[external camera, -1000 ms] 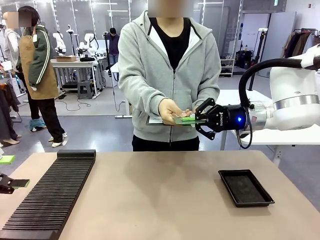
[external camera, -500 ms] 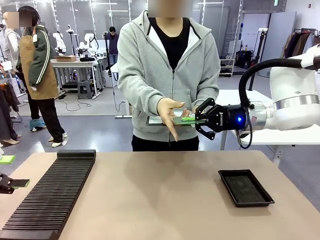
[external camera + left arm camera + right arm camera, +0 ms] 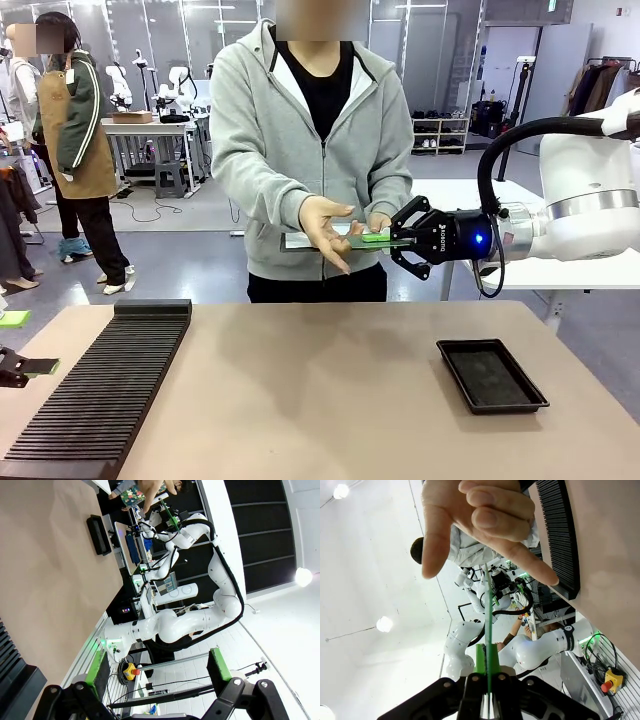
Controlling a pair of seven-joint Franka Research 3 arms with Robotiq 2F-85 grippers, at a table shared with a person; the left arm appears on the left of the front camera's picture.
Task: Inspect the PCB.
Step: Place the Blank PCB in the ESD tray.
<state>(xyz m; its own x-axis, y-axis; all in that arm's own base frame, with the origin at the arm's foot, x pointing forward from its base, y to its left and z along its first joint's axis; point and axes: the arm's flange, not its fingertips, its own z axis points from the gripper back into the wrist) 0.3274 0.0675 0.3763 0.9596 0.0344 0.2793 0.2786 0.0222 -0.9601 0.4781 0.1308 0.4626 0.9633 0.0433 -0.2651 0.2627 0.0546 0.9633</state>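
The PCB (image 3: 366,240), a thin green board, is held level at waist height over the table's far edge. My right gripper (image 3: 394,241) is shut on its right end. In the right wrist view the PCB (image 3: 489,605) shows edge-on, rising from my right gripper (image 3: 487,680). The person's open hand (image 3: 324,233) hovers at the board's left end, seen large as the hand (image 3: 480,520) in the right wrist view. My left gripper (image 3: 20,343) stands open and holds nothing at the table's left edge; its green pads (image 3: 95,667) are spread wide around the left gripper (image 3: 156,680).
A white clipboard (image 3: 298,241) sits under the board in the person's other hand. A long black slotted rack (image 3: 100,390) lies on the left of the table, a shallow black tray (image 3: 490,375) on the right. Another person stands far back on the left.
The person has shifted to the left, lifting a hand off the board and opening it. The clipboard moved left too. Both grippers held still.
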